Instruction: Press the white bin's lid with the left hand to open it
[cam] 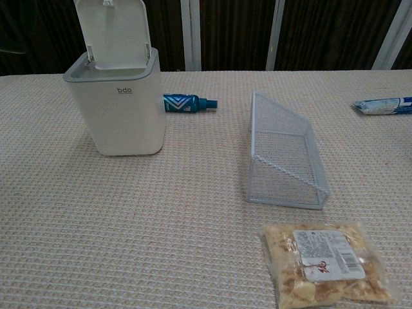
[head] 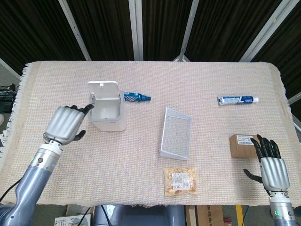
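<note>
One white bin (head: 107, 112) stands far left on the table (head: 211, 84), its lid (cam: 111, 31) standing upright and open. My left hand (head: 63, 124) hovers just left of it, most fingers curled, holding nothing. My right hand (head: 271, 165) rests open near the cardboard box (head: 242, 145).

One bin (head: 107, 113), two tubes (head: 135, 97) (head: 237, 100), one basket (head: 175, 133), one box (head: 243, 145), perhaps one snack packet (head: 179, 181).
</note>
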